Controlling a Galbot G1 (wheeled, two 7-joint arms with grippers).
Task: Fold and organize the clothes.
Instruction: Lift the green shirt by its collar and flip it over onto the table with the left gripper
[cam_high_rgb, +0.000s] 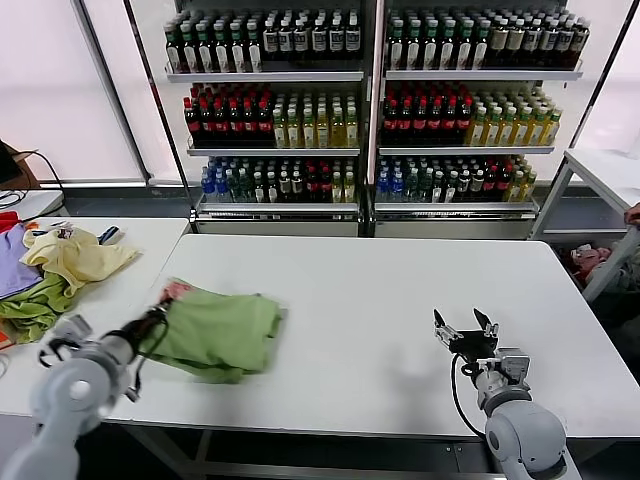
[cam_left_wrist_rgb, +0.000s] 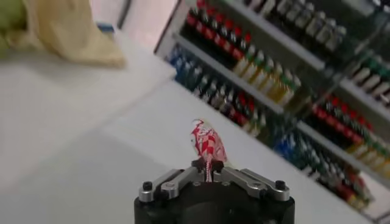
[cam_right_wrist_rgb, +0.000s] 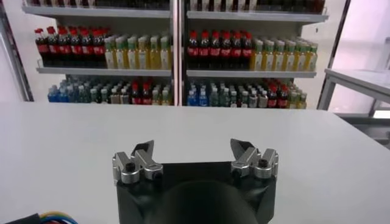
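Head view: the light green shirt (cam_high_rgb: 222, 332) lies bunched on the white bench (cam_high_rgb: 400, 290), towards my left side, with its printed patch showing at the corner nearest my left hand.
Left hand (cam_high_rgb: 160, 317): closed on the shirt's printed corner; in the left wrist view the hand (cam_left_wrist_rgb: 210, 173) has its fingers pinched together on a tuft of red-and-white fabric that stands up between them.
Right hand (cam_high_rgb: 466, 329): hovering well above bare bench, well apart from the shirt, fingers spread wide and holding nothing; the right wrist view shows the same hand (cam_right_wrist_rgb: 195, 159) with only bench ahead of it.
Key relation: the shirt stretches from my left hand towards the right hand, its long axis running roughly across the bench; the free far edge is nearer the right hand than the gripped corner is.
My judgement: the left arm owns this cloth, so any fold or pull starts from that corner; the right hand would have to cross towards the shirt to help.
Heap of garments (cam_high_rgb: 55, 270): on the neighbouring bench beyond my left hand, clear of the shirt.
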